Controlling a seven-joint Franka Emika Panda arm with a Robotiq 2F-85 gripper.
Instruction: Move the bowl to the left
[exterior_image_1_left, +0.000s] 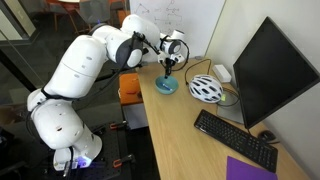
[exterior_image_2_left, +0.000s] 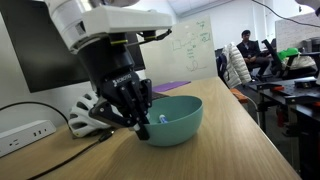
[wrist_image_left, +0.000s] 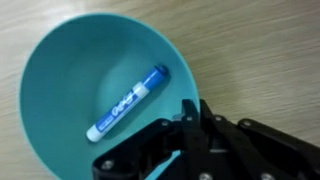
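The light-blue bowl (wrist_image_left: 80, 90) fills the wrist view and holds a blue marker (wrist_image_left: 128, 103). In both exterior views the bowl (exterior_image_1_left: 166, 86) (exterior_image_2_left: 178, 122) stands on the wooden desk next to the white-and-black helmet (exterior_image_1_left: 206, 89) (exterior_image_2_left: 88, 112). My gripper (wrist_image_left: 185, 112) comes down from above and its fingers are closed on the bowl's rim, one inside and one outside. It shows at the rim on the helmet's side in an exterior view (exterior_image_2_left: 138, 120) and above the bowl in an exterior view (exterior_image_1_left: 168, 68). The bowl is not lifted off the desk.
A monitor (exterior_image_1_left: 270, 70), a black keyboard (exterior_image_1_left: 235, 138) and a purple notebook (exterior_image_1_left: 250, 169) lie further along the desk. A white power strip (exterior_image_2_left: 25, 133) with cables lies behind the helmet. The desk's edge (exterior_image_1_left: 150, 120) runs close to the bowl.
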